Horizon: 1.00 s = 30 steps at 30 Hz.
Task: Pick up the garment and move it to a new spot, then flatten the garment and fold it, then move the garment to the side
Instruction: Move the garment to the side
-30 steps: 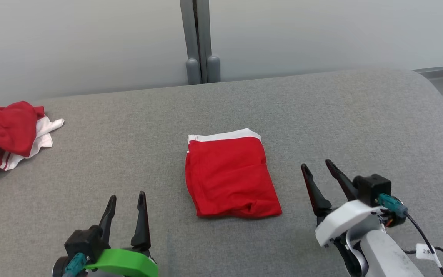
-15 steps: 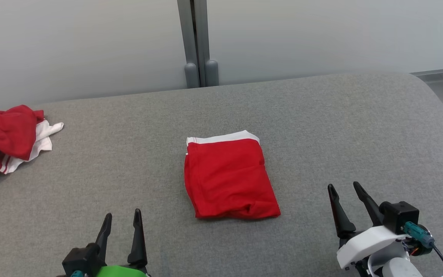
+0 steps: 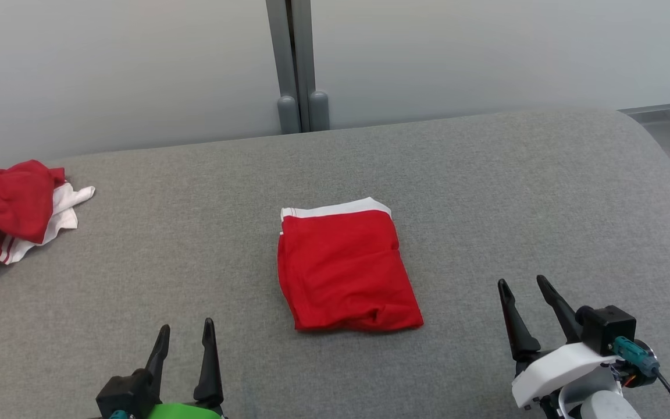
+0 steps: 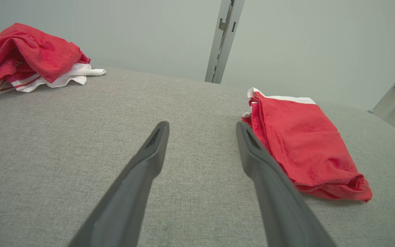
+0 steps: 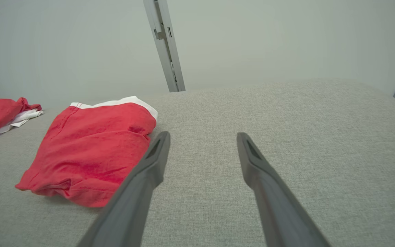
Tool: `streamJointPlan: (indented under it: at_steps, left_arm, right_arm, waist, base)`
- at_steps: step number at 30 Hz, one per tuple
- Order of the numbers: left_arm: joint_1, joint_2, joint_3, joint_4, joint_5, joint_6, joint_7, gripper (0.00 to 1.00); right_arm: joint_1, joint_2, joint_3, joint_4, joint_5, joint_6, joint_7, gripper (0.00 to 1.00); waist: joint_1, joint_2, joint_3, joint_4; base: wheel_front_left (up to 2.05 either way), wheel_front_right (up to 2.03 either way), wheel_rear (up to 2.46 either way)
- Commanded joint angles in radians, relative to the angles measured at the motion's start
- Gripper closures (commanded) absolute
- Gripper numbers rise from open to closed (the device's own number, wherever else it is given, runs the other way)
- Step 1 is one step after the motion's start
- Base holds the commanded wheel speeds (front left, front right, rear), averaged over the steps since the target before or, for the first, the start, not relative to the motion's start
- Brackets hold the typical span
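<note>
left pincer point(image 3: 186, 323): fingers spread wide, holding nothing, over the grey table point(image 3: 503, 186) | right pincer point(image 3: 522, 280): fingers spread wide, holding nothing | garment point(image 3: 344, 270): red, white band at far edge, folded flat mid-table, between the pincers, touching neither | red-and-white cloth heap point(image 3: 3, 212): crumpled, far left

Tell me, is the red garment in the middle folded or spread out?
Folded. The red garment lies as a compact rectangle, layered edges showing in the left wrist view.

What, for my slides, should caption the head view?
Folded red garment on the grey surface, between open left gripper and right gripper.
</note>
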Motion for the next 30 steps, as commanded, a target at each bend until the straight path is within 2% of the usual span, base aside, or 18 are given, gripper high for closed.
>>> streamJointPlan:
  at_steps: [1, 10, 18, 23, 30]
  left_arm:
    - [0.002, 0.0, 0.005, 0.005, 0.011, -0.005, -0.001, 0.0]
    - [-0.025, -0.002, -0.005, 0.014, 0.011, -0.008, -0.001, 0.0]
    - [-0.047, -0.002, -0.026, 0.018, -0.002, -0.016, 0.0, 0.0]
    - [-0.065, -0.002, -0.043, 0.018, -0.015, -0.012, 0.0, 0.0]
    - [-0.088, -0.002, -0.055, 0.005, -0.027, -0.006, -0.001, 0.0]
  right_arm:
    - [0.009, -0.003, -0.002, -0.002, 0.002, -0.001, -0.004, 0.0]
    - [-0.143, -0.003, 0.018, 0.032, -0.076, -0.001, 0.017, 0.0]
    - [-0.35, -0.003, 0.064, 0.159, -0.081, -0.001, 0.202, 0.0]
    - [-0.426, -0.004, 0.087, 0.268, -0.065, -0.001, 0.301, 0.0]
    - [-0.481, -0.004, 0.045, 0.429, -0.111, -0.001, 0.398, 0.0]
  waist:
    - [0.0, 0.0, 0.0, 0.003]
    - [0.0, 0.0, 0.01, 0.048]
    - [0.0, 0.0, 0.038, 0.131]
    - [0.0, 0.0, 0.071, 0.191]
    - [0.0, 0.0, 0.127, 0.262]
  base:
    - [0.0, 0.0, 0.0]
    - [0.0, 0.0, 0.0]
    - [0.0, 0.0, 0.0]
    - [0.0, 0.0, 0.0]
    - [0.0, 0.0, 0.0]
